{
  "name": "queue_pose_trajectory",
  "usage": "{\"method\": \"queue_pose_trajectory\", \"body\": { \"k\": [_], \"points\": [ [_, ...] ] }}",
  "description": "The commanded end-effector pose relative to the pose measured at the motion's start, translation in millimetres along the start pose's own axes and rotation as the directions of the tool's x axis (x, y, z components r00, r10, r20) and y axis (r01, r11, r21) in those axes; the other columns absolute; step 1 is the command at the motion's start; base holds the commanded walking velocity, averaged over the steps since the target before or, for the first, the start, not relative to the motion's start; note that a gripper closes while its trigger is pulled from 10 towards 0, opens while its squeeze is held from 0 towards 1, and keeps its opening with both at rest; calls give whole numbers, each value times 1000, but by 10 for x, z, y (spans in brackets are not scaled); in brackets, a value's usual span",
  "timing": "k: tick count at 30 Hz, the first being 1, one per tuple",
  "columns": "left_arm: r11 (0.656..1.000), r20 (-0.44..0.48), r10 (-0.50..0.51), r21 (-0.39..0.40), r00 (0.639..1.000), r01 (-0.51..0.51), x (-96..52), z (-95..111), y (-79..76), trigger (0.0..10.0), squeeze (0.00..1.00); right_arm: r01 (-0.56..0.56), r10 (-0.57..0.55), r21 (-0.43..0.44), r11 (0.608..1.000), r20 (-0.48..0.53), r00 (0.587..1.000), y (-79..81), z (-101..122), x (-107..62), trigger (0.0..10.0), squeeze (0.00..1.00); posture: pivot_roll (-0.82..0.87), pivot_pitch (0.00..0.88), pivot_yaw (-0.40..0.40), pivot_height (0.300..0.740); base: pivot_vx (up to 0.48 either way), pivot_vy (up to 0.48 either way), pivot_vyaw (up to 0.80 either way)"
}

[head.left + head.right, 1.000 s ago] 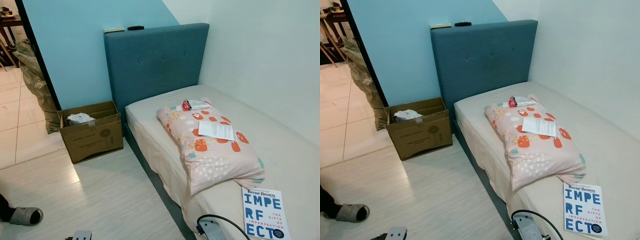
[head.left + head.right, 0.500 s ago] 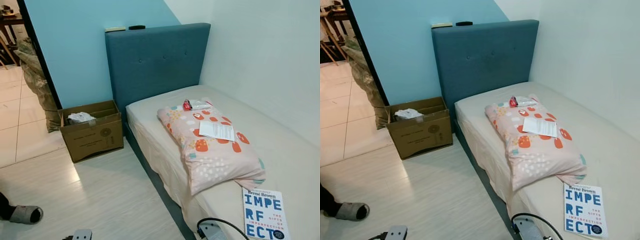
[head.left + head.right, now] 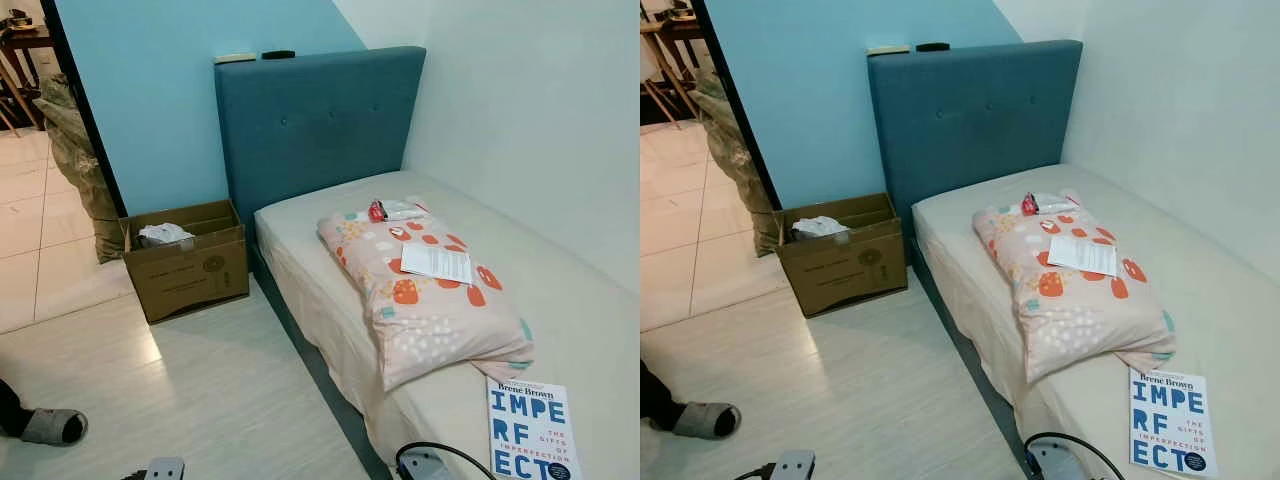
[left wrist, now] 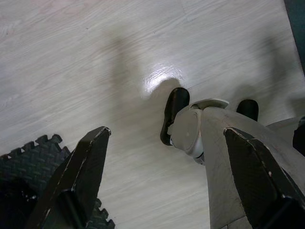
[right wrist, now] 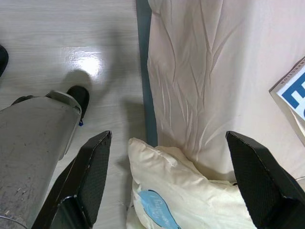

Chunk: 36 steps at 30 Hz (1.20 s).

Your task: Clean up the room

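A bed [image 3: 570, 300] with a cream sheet stands against the white wall. On it lies a pink patterned pillow [image 3: 425, 300]. A white sheet of paper [image 3: 436, 262] rests on the pillow, and a red and white wrapper [image 3: 390, 210] lies at its far end. A blue and white book [image 3: 530, 430] lies near the bed's front. On the floor left of the bed stands a cardboard box [image 3: 190, 265] holding crumpled white paper [image 3: 163, 235]. My left gripper [image 4: 167, 132] hangs open over the floor. My right gripper [image 5: 169, 136] hangs open by the bed's edge, above a cream cushion [image 5: 181, 195].
A blue headboard [image 3: 315, 120] carries small items on its top edge. A stuffed sack [image 3: 75, 150] leans at the doorway on the left. A person's foot in a grey slipper [image 3: 50, 427] is at the lower left. Pale wood floor lies between box and bed.
The head views have drifted slightly. Nothing in the room has visibly moved.
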<state>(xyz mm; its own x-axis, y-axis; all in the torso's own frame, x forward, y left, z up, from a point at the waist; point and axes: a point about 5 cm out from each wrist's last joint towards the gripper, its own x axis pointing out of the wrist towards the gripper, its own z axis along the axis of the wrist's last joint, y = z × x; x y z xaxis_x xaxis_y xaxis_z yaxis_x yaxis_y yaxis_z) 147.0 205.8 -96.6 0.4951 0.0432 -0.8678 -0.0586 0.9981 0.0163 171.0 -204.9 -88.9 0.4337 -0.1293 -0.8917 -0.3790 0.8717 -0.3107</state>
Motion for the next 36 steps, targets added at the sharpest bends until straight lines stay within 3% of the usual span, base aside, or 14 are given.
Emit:
{"method": "queue_pose_trajectory", "body": {
  "k": [1, 36],
  "points": [
    [1000, -11, 6, 6, 1000, -6, -2, -2, 31, 10000, 0, 8, -8, -14, 1000, -7, 1000, -24, -21, -1, 10000, 0, 58, 0, -66, 726, 0, 0, 0],
    [1000, 10, 19, -15, 1000, -19, 6, 64, 45, 10000, 0, 21, -22, 24, 999, 21, 1000, -40, 65, 2, 10000, 0, 63, 0, -79, 726, 0, 0, 0]
  ]
}}
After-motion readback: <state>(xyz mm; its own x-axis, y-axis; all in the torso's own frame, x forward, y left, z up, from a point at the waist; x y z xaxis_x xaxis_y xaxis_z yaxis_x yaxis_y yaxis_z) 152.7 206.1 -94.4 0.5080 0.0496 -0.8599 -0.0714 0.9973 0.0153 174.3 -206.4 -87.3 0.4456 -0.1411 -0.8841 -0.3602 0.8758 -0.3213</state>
